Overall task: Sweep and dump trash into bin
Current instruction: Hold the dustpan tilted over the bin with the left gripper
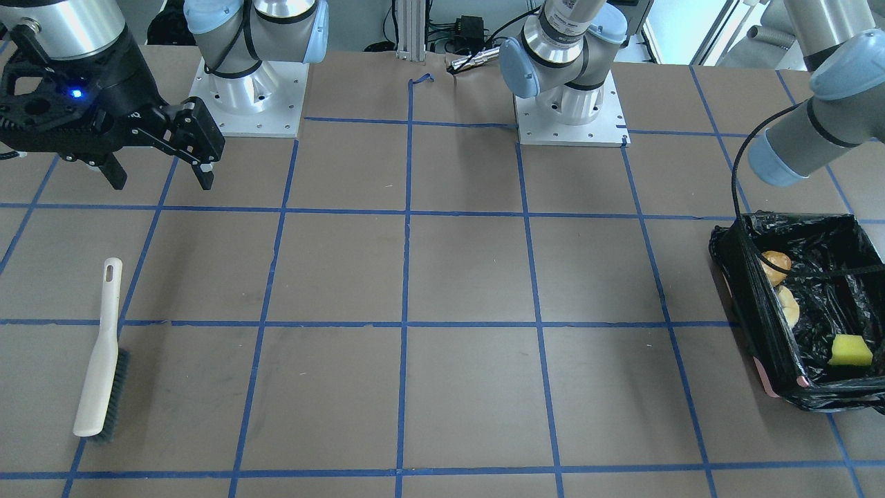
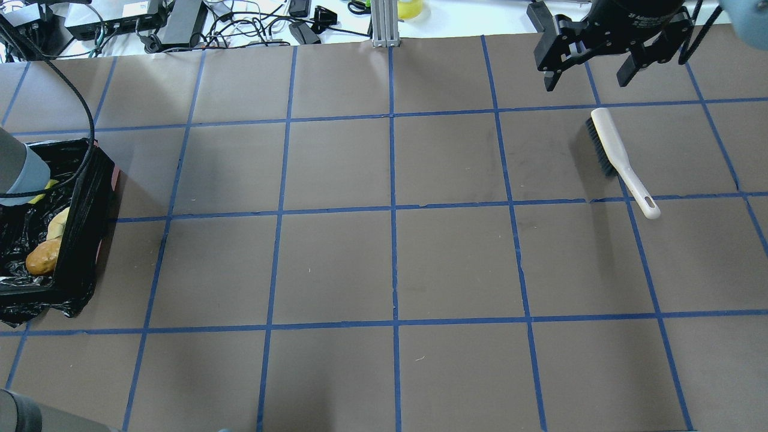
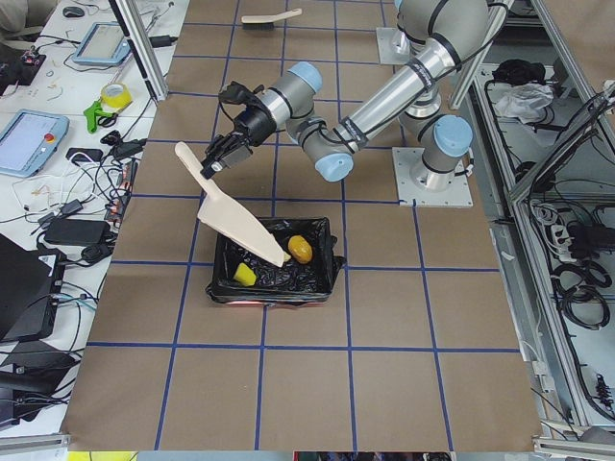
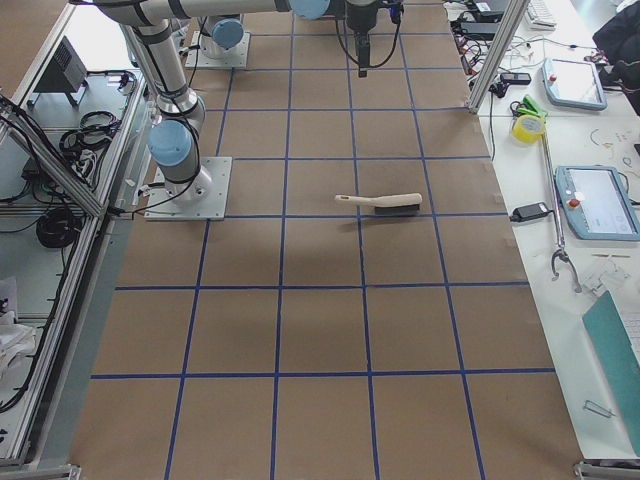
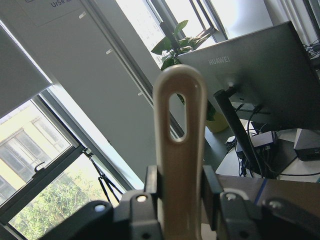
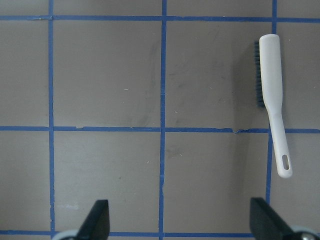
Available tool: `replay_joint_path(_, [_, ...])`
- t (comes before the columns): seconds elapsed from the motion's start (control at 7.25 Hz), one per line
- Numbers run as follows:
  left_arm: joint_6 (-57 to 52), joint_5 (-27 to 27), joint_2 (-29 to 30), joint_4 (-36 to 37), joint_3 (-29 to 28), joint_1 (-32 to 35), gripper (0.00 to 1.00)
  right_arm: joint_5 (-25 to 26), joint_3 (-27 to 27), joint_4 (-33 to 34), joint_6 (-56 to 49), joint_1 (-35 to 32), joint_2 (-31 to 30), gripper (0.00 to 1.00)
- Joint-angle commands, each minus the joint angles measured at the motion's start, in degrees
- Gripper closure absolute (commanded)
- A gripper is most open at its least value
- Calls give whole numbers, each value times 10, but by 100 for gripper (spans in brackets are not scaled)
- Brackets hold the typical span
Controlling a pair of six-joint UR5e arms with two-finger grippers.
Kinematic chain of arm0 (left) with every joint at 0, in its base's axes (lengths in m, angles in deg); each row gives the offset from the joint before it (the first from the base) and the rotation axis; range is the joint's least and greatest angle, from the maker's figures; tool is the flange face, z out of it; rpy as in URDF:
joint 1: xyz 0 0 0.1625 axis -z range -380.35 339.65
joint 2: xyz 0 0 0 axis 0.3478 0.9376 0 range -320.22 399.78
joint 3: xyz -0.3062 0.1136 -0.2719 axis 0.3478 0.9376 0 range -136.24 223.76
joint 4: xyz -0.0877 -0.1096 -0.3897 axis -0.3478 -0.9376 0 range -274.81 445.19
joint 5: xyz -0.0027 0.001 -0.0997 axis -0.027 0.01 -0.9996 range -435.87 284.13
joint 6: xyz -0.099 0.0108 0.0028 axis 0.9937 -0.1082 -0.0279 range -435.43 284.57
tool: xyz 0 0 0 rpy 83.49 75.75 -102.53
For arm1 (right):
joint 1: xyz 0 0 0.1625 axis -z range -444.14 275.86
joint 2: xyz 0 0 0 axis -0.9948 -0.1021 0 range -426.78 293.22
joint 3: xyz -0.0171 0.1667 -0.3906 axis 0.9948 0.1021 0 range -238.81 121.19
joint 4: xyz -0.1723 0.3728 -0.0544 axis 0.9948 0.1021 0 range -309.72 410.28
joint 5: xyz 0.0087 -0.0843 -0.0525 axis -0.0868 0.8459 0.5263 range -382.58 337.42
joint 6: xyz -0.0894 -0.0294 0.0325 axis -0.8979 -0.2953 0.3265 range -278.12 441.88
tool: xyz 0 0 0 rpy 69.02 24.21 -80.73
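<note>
All trash in bin below left gripper

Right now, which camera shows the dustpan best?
Exterior left: the whole dustpan shows, tilted down over the bin, held by the left hand. The left wrist view shows only its handle, clamped in the hand. The other views miss it.

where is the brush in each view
Front-facing: brush at lower left, flat on the table.
Overhead: brush at upper right.
Exterior left: brush at the top edge, at the far end of the table.
Exterior right: brush near the centre.
Right wrist: brush on the right side.
Left wrist: not in it; that handle belongs to the dustpan.
Shared landmark: the brush handle crosses a blue tape line.
</note>
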State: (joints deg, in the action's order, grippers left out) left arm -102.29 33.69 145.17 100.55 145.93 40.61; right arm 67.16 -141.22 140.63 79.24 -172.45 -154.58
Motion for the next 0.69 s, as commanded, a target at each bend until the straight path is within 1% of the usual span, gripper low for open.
replay_joint_path(0.0, [75,22,-25,-158,-47,25,100,0,1,0,0,0,0,0])
replay_joint_path(0.28, [181,21,-46,-276,-49,37,100,0,0,0,-1,1,1,0])
replay_joint_path(0.41, [233,22,-57,-326,-52,60,100,0,-1,0,-1,1,1,0])
replay_joint_path(0.55, [276,48,-58,-361,-52,90,100,0,-3,0,-2,1,1,0])
